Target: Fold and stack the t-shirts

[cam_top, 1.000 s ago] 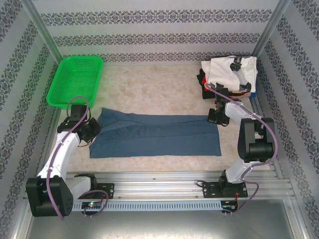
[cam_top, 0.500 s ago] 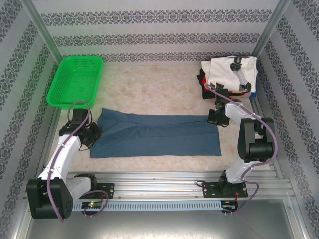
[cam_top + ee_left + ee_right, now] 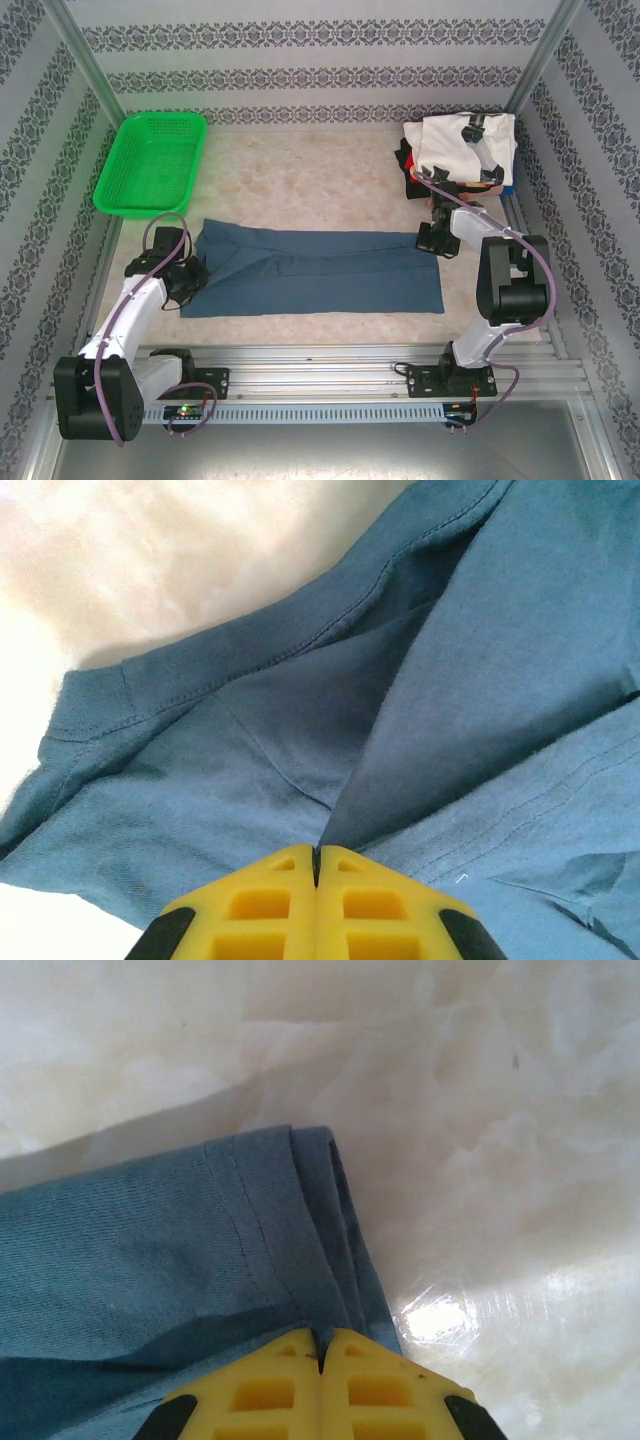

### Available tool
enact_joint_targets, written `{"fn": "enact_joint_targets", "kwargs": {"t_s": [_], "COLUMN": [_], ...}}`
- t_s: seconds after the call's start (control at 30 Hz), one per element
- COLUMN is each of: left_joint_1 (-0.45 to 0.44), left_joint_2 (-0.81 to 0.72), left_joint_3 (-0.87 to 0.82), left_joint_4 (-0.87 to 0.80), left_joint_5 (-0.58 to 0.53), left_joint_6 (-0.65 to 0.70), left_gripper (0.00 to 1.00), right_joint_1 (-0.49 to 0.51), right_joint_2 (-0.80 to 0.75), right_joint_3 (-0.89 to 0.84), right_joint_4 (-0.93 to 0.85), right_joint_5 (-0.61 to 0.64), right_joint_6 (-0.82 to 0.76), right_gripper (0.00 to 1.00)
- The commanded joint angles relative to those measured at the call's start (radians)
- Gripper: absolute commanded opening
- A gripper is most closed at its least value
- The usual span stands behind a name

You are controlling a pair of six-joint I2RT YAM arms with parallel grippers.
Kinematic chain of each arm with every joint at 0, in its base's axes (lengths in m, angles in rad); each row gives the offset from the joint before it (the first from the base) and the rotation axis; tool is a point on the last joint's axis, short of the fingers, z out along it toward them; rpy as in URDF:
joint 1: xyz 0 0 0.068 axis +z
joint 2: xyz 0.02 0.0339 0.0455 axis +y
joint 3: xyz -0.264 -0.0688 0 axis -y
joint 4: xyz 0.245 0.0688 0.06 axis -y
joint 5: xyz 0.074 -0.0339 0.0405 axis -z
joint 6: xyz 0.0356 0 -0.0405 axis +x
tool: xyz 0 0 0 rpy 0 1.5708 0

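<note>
Bright, even overhead light; glare on the table (image 3: 440,1315), soft shadows.

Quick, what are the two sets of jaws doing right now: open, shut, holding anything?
Left gripper: jaws closed, pinching a fold of the blue t-shirt.
Right gripper: jaws closed, pinching the same shirt's hemmed corner.

Patterned paper all round: the back wall (image 3: 320,60), left wall (image 3: 40,150) and right wall (image 3: 600,150) carried dark floral bands on a pale ground. Metal posts (image 3: 85,50) stood in the far corners. The tabletop (image 3: 320,180) was creamy and marbled, with a bright glare (image 3: 430,1315) on it. Aluminium rails (image 3: 320,365) ran along the near edge.
</note>
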Motion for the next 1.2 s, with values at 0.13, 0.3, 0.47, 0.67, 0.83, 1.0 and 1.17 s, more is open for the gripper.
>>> {"fn": "enact_joint_targets", "kwargs": {"t_s": [0.13, 0.3, 0.47, 0.67, 0.83, 1.0, 1.17], "left_joint_1": [-0.012, -0.018, -0.031, -0.052, -0.071, -0.09, -0.104], "left_joint_2": [-0.005, -0.021, -0.041, -0.068, -0.102, -0.122, -0.108], "left_joint_3": [-0.037, -0.041, -0.029, -0.015, -0.028, -0.033, -0.058], "left_joint_4": [-0.008, -0.008, -0.02, -0.061, -0.087, -0.116, -0.102], "left_joint_5": [-0.021, -0.016, -0.017, -0.021, -0.028, -0.038, -0.044], "left_joint_6": [-0.025, -0.03, -0.041, -0.052, -0.075, -0.084, -0.097], "left_gripper": [0.0, 0.0, 0.0, 0.0, 0.0, 0.0, 0.0], "right_joint_1": [-0.012, -0.014, -0.014, -0.014, -0.014, -0.015, -0.014], "right_joint_2": [0.017, 0.021, 0.026, 0.027, 0.035, 0.039, 0.044], "right_joint_3": [-0.013, -0.01, -0.005, 0.003, 0.009, 0.011, 0.015], "right_joint_4": [-0.007, -0.007, -0.012, -0.018, -0.021, -0.023, -0.023], "right_joint_5": [0.012, 0.015, 0.015, 0.021, 0.02, 0.022, 0.019], "right_joint_6": [0.034, 0.04, 0.043, 0.044, 0.046, 0.048, 0.05], "right_gripper": [0.05, 0.05, 0.04, 0.04, 0.04, 0.04, 0.04]}}
